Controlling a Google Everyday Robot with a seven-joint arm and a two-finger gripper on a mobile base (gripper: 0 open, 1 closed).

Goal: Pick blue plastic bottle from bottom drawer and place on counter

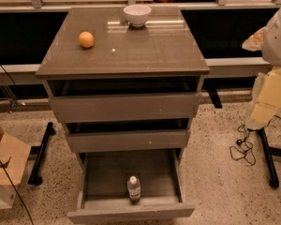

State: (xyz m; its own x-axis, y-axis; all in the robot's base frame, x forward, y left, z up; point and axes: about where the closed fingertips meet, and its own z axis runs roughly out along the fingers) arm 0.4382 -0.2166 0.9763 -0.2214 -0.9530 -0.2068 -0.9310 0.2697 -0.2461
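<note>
At your far left, a cardboard box (2, 158) sits on the speckled floor, with a black stand leg (41, 153) just beside it. Next comes the grey cabinet. On its glossy desk (126, 55) you have an orange fruit (86, 39) near the left edge and a white bowl (137, 14) at the middle of the back edge, the two well apart.

Below the desk, all three drawers are pulled out in steps, the top one least. The bottom drawer (131, 213) is out farthest, so you can see its grey interior. The blue plastic bottle (134, 188) is inside it, about midway across and touching or just short of the front wall. It looks to be upright, with the white cap on.

To your right, a black cable (243, 149) lies looped on the floor beside your cream padded tool (271, 97). A white rounded shape (278, 32) cuts into the right edge above it.

The tool is at the right edge of the frame, and it is open.
</note>
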